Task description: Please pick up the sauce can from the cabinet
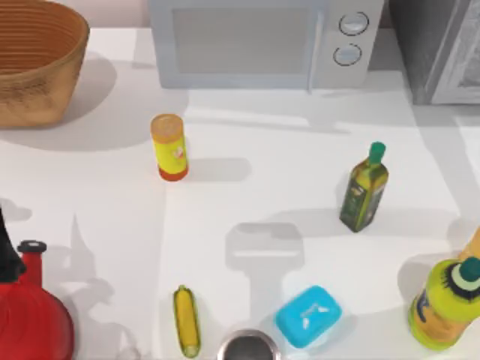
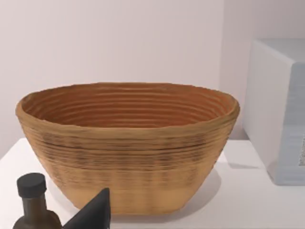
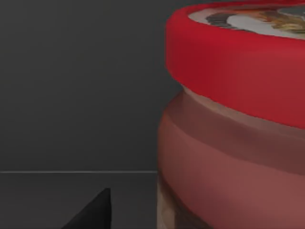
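The sauce can [image 3: 233,129] stands very close in the right wrist view, with a red rim, a pale printed top and a reddish-brown body. Dark cabinet walls [image 3: 76,86] surround it. My right gripper [image 3: 95,212] shows as a dark tip just beside the can, apart from it. From above, the cabinet [image 1: 431,45] is the dark grey box at the far right corner with a pale door panel [image 1: 466,64]; its inside is hidden there. My left gripper [image 2: 95,212] hangs facing the woven basket [image 2: 128,143].
A microwave [image 1: 255,41] stands at the back and the basket [image 1: 37,60] at the back left. On the table are a yellow canister [image 1: 169,146], an oil bottle [image 1: 364,187], a yellow-green bottle [image 1: 446,304], blue soap [image 1: 307,315], corn [image 1: 187,321] and a red kettle [image 1: 30,319].
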`<action>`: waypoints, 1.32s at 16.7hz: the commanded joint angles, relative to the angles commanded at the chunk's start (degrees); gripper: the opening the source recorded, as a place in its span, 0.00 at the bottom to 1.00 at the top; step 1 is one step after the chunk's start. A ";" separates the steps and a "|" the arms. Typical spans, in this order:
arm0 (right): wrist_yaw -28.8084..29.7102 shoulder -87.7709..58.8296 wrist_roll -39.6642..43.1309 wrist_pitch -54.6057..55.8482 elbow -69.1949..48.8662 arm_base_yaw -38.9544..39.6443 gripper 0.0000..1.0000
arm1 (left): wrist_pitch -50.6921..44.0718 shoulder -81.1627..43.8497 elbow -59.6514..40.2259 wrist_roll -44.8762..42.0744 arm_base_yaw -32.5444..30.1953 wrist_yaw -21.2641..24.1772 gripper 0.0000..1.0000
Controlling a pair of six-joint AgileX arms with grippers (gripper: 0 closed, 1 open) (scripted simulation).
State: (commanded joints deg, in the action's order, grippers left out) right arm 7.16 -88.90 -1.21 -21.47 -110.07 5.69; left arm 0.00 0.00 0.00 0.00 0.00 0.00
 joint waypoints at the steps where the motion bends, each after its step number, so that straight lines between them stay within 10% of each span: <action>1: 0.00 0.00 0.00 0.00 0.00 0.00 0.85 | 0.00 0.00 0.00 0.00 0.00 0.00 1.00; 12: 0.00 0.00 0.00 0.00 0.00 0.00 0.02 | 0.00 0.00 0.00 0.00 0.00 0.00 1.00; 22: 0.05 0.13 -0.10 -0.16 -0.01 0.11 0.00 | 0.00 0.00 0.00 0.00 0.00 0.00 1.00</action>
State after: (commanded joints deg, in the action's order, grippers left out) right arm 7.21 -88.77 -1.30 -21.63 -110.08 5.80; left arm 0.00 0.00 0.00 0.00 0.00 0.00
